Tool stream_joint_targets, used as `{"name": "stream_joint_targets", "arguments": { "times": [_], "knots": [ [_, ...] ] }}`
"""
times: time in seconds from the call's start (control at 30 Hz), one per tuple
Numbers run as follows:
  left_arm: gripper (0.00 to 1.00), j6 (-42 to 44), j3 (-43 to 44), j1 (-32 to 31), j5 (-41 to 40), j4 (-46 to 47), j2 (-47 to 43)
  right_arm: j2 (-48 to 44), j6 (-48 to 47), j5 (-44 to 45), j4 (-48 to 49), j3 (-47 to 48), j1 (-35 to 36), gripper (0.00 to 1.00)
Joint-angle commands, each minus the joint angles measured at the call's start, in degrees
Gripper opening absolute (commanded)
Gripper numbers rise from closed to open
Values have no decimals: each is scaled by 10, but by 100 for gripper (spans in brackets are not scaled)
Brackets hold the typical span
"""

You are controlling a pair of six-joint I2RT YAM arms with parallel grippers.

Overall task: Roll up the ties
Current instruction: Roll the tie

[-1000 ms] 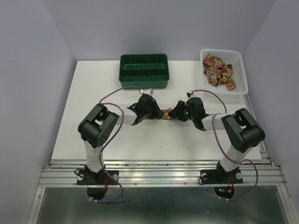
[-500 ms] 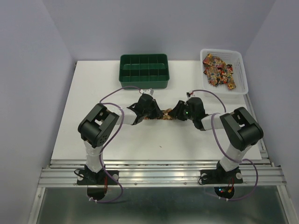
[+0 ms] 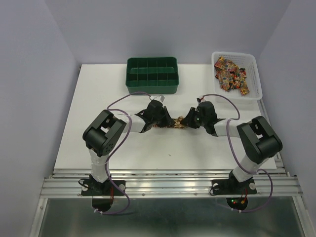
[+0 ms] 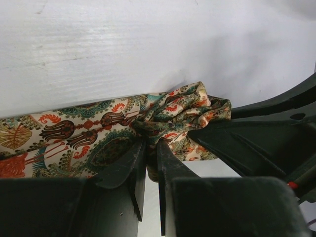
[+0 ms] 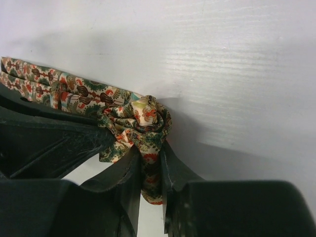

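The tie (image 3: 174, 122) lies on the white table (image 3: 98, 108) between the two grippers, one end crumpled into a loose wad. From above only a short patterned strip shows, and both ends vanish under the gripper bodies. The left wrist view shows the flat length running off left of the left gripper (image 4: 148, 148), cut by the frame edge, with the wad at its fingertips, which pinch the fabric. The right wrist view shows the right gripper (image 5: 150, 158) nipping the same wad, with cloth hanging between its nearly closed fingers. Well beyond the right gripper, a white basket (image 3: 256, 74) holds more ties (image 3: 231, 74). A green tray (image 3: 151, 89) sits beyond the left.
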Motion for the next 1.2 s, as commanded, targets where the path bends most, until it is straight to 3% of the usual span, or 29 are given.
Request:
{"name": "stream_joint_targets", "arguments": {
  "times": [0.0,0.37,0.4,0.57,1.17],
  "knots": [
    [22,25,-14,-7,3,-69,-26,-29,-35,72,-122,40,-2,6],
    [31,44,-20,-7,-4,-83,-85,-78,-92,157,-272,86,-3,1],
    [26,44,-18,-7,2,-73,-85,-89,-100,165,-291,98,-2,1],
    [22,44,-14,-20,36,-42,-80,-93,-103,175,-307,113,1,1],
    [14,38,92,-51,49,-29,27,-105,-100,181,-322,122,17,1]
  ]
}}
